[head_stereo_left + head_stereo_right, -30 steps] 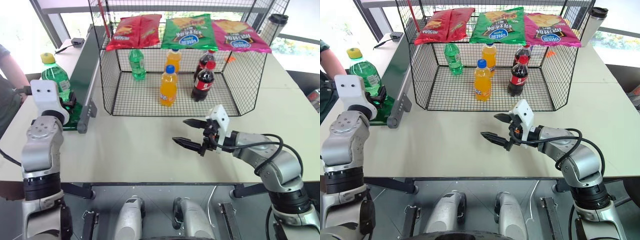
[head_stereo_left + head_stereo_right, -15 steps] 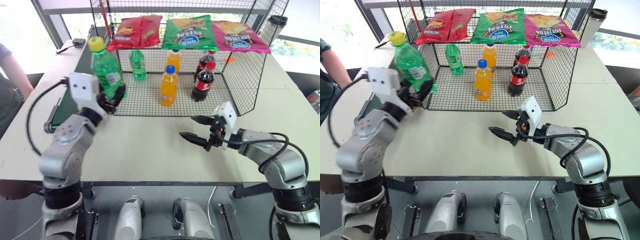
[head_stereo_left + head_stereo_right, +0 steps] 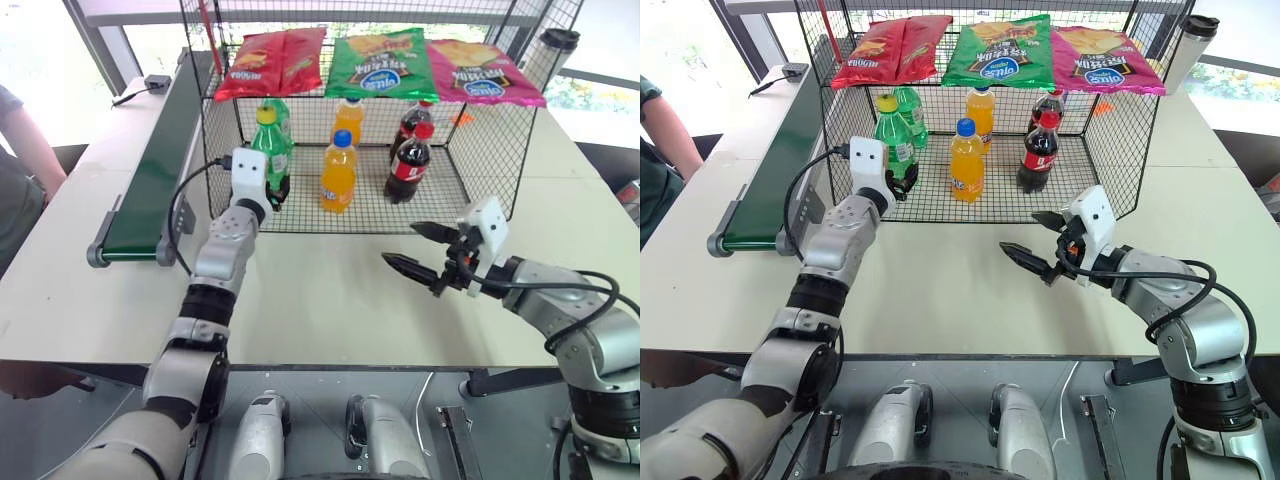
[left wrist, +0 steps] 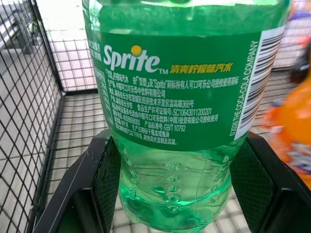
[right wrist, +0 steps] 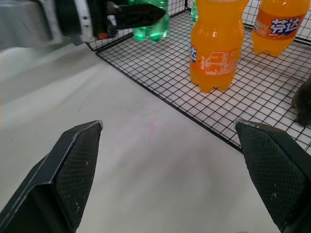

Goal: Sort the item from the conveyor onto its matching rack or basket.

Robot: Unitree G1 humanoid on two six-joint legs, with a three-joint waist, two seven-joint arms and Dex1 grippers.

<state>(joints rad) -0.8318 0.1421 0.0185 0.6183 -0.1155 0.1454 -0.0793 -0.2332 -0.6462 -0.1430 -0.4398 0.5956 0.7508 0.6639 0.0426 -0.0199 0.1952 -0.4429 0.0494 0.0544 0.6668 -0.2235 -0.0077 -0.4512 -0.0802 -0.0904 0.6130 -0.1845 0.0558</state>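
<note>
The right gripper (image 3: pixel 422 250) hangs over the bare table (image 3: pixel 320 300) with its jaws wide and nothing between them. Past its fingertips stand two orange bottles (image 5: pixel 216 44), one reading "芬达", on the mesh floor of the wire cage (image 3: pixel 470 200).

The left gripper (image 3: pixel 902 177) has its jaws tight on the green bottle (image 3: pixel 892 142) (yellow cap up), just inside the open front of the cage. The bottle's green label says "Sprite" and "THE COCA-COLA COMPANY". Beyond those jaws stands another green bottle (image 3: pixel 912 108); to their right are cola bottles (image 3: pixel 409 166). Chip bags (image 3: pixel 378 64) marked "Oishi" lie on top. The conveyor (image 3: pixel 150 180) is left of the jaws.
</note>
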